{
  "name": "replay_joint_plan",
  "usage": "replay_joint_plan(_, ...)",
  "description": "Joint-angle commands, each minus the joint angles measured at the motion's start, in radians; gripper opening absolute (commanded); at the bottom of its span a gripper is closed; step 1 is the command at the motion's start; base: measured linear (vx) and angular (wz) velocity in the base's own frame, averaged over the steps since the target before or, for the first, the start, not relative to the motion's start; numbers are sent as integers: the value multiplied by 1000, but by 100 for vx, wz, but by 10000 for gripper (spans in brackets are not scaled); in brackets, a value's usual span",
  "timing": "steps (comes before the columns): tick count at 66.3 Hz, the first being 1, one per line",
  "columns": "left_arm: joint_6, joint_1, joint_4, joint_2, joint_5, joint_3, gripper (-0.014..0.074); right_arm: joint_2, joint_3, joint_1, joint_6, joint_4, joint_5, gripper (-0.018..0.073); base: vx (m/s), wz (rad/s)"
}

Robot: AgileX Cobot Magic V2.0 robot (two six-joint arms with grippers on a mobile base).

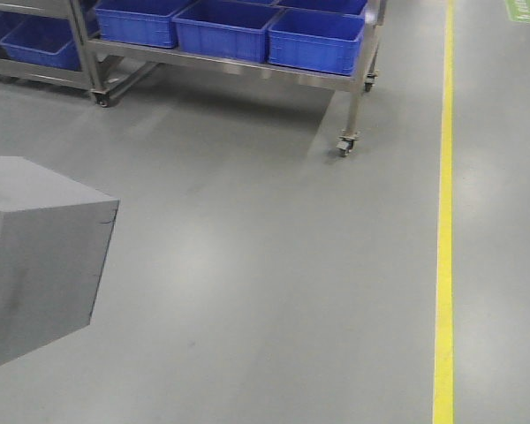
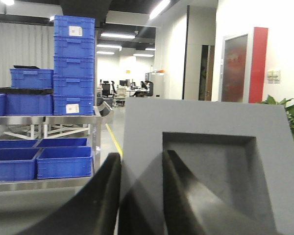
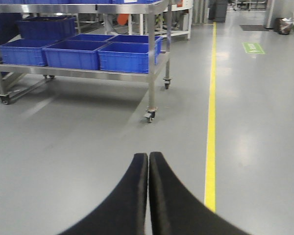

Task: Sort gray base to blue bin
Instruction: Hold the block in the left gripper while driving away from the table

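Looking across the widest thing first, I have smooth gray floor [image 1: 274, 265], faintly glossy, with a yellow line [image 1: 444, 221] painted down the right side. At the far end stands a steel rack [image 1: 353, 97] on casters, its shelf carrying a row of alike crates. I take any of these as the blue bin [image 1: 314, 49]: hard bright plastic, rectangular, rolled rim, open top, far roomier than the block.

The gray base [image 1: 35, 256] hangs in the air at the near left, well apart from the rack, tilted with one corner toward the floor. It is a boxy block with flat matte faces and crisp edges. The left wrist view shows a darker square recess sunk into one face of the base [image 2: 206, 127].

My left claw [image 2: 142, 156] is pinched on the wall between that recess and the block's outer side, one finger outside and one inside. I judge the block light and stiff, perhaps dense foam or molded plastic, since a hold on one wall carries it. The matte skin should not slip, but an off-center pinch could let it swing, so that wall wants a firm hold.

My right claw [image 3: 148, 156] is pressed fully together over bare floor, holding nothing.
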Motion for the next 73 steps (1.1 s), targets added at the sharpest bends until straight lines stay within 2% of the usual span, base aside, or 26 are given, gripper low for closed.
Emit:
replay_joint_plan(1, -13, -2, -10, 9, -97, -31, -6, -2, 2, 0, -13, -8, -75, -5, 9, -24)
replay_joint_plan(33, -13, -2, -10, 9, -97, -31, -6, -2, 2, 0, -13, -8, -75, -5, 13, -16)
replay_joint_plan(73, -13, -2, -10, 9, -97, -31, -6, -2, 2, 0, -13, -8, -75, -5, 27, 3)
